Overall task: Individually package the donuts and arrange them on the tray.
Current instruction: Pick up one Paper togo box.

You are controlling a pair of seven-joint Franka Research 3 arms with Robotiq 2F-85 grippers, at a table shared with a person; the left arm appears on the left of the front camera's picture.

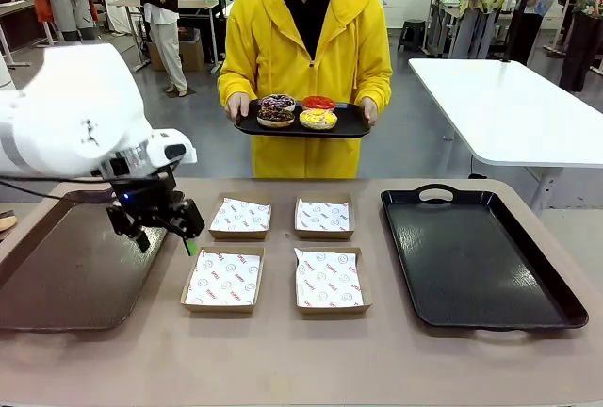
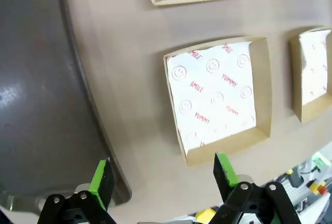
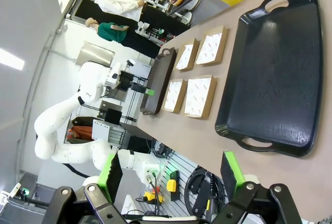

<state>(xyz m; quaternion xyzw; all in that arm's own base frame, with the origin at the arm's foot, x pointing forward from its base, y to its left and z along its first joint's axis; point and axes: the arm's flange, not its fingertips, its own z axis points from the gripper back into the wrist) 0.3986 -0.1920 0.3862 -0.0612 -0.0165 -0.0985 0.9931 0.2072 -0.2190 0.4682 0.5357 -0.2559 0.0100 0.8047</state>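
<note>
Four donuts (image 1: 317, 118) sat on a serving tray (image 1: 353, 130) held by the person (image 1: 306, 40) beyond the table (image 1: 283, 360), evidently awaiting handover; four paper-lined boxes (image 1: 222, 308) lay open to receive them; left gripper (image 1: 167, 240) and right gripper (image 3: 171, 169) both gaped wide, empty.

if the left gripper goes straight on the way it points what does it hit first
Most likely bare table between the dark tray and the nearest paper-lined box; the open left gripper straddles that strip, though depth is unclear.
</note>
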